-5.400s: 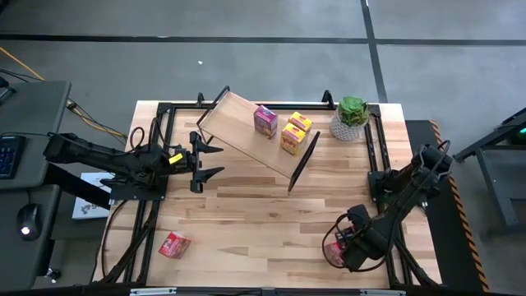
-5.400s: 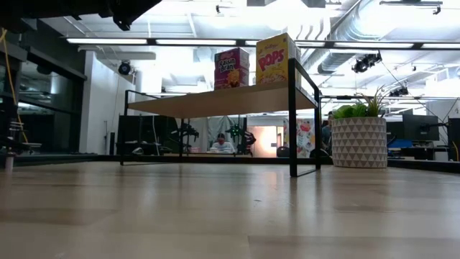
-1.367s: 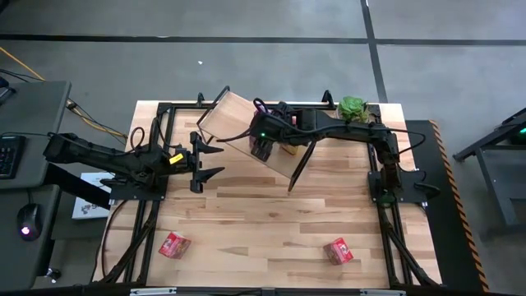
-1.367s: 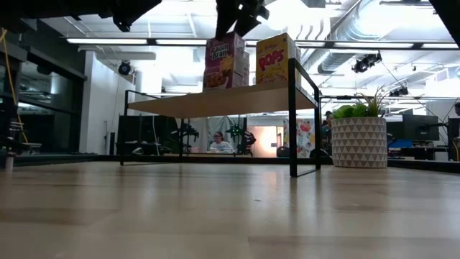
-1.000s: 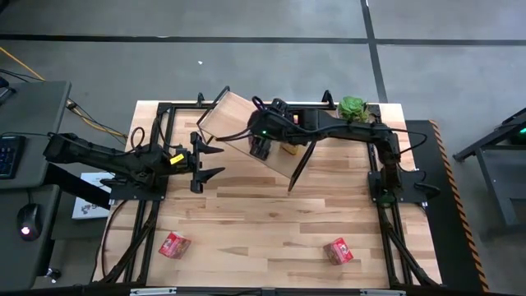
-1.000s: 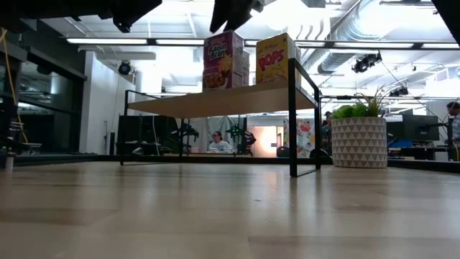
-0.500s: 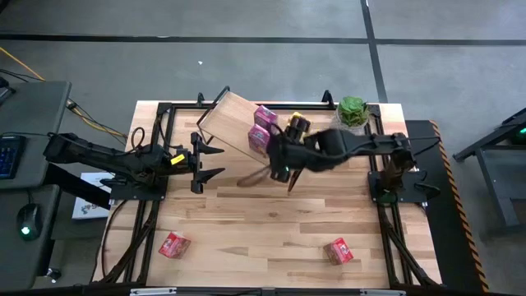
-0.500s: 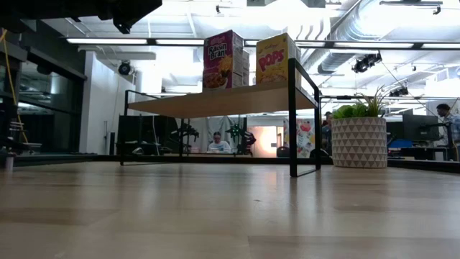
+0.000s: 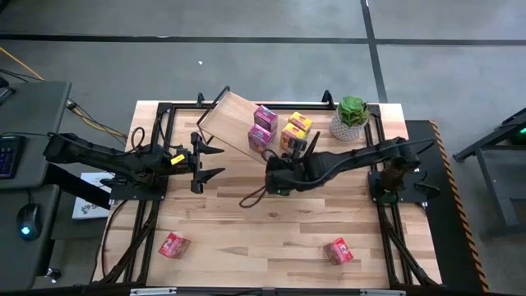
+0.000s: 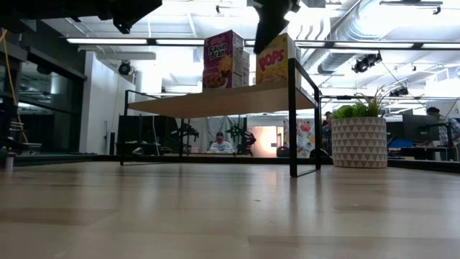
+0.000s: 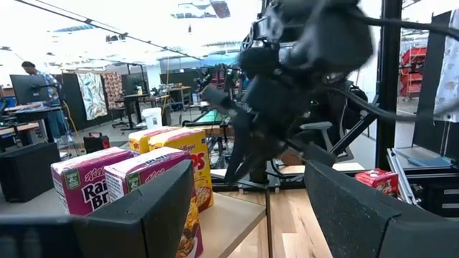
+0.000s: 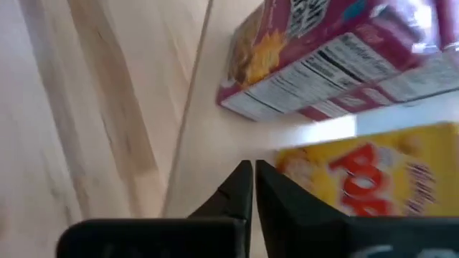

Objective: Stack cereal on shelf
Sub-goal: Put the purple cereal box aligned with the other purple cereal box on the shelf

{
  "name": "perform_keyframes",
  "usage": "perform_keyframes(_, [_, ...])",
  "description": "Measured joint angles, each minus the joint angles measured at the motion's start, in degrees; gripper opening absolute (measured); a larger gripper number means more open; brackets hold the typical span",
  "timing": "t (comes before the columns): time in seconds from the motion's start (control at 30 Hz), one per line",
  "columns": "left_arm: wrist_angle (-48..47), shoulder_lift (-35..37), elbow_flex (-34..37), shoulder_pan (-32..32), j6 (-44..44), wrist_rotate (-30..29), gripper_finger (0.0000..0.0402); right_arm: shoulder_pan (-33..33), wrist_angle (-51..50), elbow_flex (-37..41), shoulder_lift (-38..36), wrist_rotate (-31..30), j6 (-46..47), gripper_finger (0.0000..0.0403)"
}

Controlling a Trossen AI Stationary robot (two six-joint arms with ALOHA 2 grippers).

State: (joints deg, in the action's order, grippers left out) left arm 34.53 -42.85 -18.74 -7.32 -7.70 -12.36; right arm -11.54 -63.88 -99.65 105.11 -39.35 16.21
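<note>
The shelf [image 9: 226, 119] stands slantwise at the table's far middle. On its plank stand two magenta cereal boxes [image 9: 265, 117] [image 9: 259, 138] and two yellow ones [image 9: 300, 123] [image 9: 292, 138]. Two red boxes [image 9: 173, 244] [image 9: 338, 251] lie on the tabletop near the front edge. My right gripper [image 12: 252, 168] is shut on nothing. It hangs by the shelf's near side [image 9: 271, 177], slanting down toward the boxes, clear of them. My left gripper [image 9: 209, 160] waits open and level beside the shelf's left end.
A potted plant [image 9: 352, 117] stands at the far right, beside the shelf's right end frame [image 9: 302, 163]. A loose cable [image 9: 251, 197] hangs under my right arm. The tabletop's middle, between the shelf and the red boxes, is bare wood.
My right gripper has drawn away from above the nearer magenta box, toward the table's near edge and a little right, sinking as it went. That box stays standing on the shelf plank next to the other magenta one.
</note>
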Motion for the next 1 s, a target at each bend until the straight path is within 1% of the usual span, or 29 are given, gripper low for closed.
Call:
perform_keyframes(0.1, [0.0, 0.0, 0.0, 0.0, 0.0, 0.0, 0.0259, 2.1, 10.9, 6.1, -3.2, 3.3, -3.2, 0.0022])
perform_keyframes(0.23, [0.0, 0.0, 0.0, 0.0, 0.0, 0.0, 0.0259, 4.2, 22.0, 12.7, -6.3, 2.7, -5.9, 0.0004])
perform_keyframes(0.33, [0.0, 0.0, 0.0, 0.0, -0.5, 0.0, 0.0259, 5.5, 27.7, 15.4, -7.1, 2.6, -7.1, 0.0006])
perform_keyframes(0.5, [0.0, 0.0, 0.0, 0.0, -0.4, 0.0, 0.0259, 7.0, 31.7, 16.5, -7.0, 2.9, -7.7, 0.0002])
perform_keyframes(0.63, [0.0, 0.0, 0.0, 0.0, -0.4, 0.0, 0.0259, 7.8, 32.9, 16.5, -7.0, 2.6, -7.4, 0.0001])
perform_keyframes(1.0, [0.0, 0.0, 0.0, 0.0, -0.5, -0.2, 0.0259, 7.9, 37.2, 16.5, -7.0, 1.6, -7.1, 0.0])
